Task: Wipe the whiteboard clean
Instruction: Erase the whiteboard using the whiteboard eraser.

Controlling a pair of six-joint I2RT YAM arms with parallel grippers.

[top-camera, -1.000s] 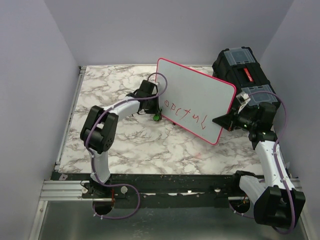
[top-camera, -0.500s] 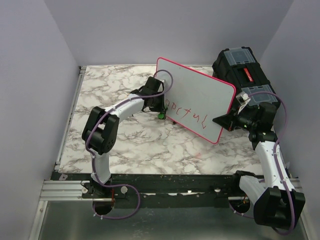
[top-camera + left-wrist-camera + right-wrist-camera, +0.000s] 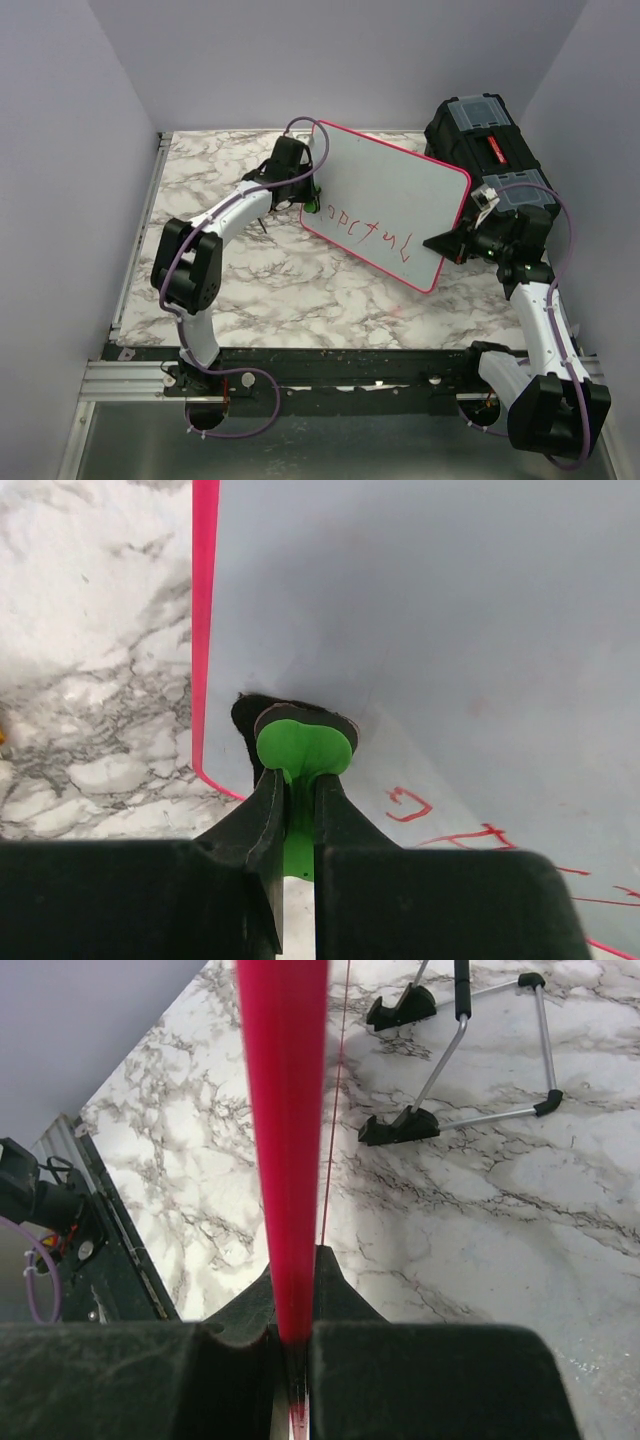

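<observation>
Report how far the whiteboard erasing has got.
Done: the right fingers are shut on the whiteboard at its pink rim, steadying it. In hand: the left fingers, shut on a green eraser, set its dark pad against the board near its left edge, just short of the first letter. Left: the red lettering reads whole across the board, so nearly all the wiping remains.

The left arm point(image 3: 225, 215) is stretching toward the table's point(image 3: 200, 180) far edge, left gripper point(image 3: 305, 195) pinching a green eraser point(image 3: 303, 745), while the right arm point(image 3: 540, 310) is bending up by the right edge, right gripper point(image 3: 440, 242) clamping the whiteboard point(image 3: 390, 195).
</observation>
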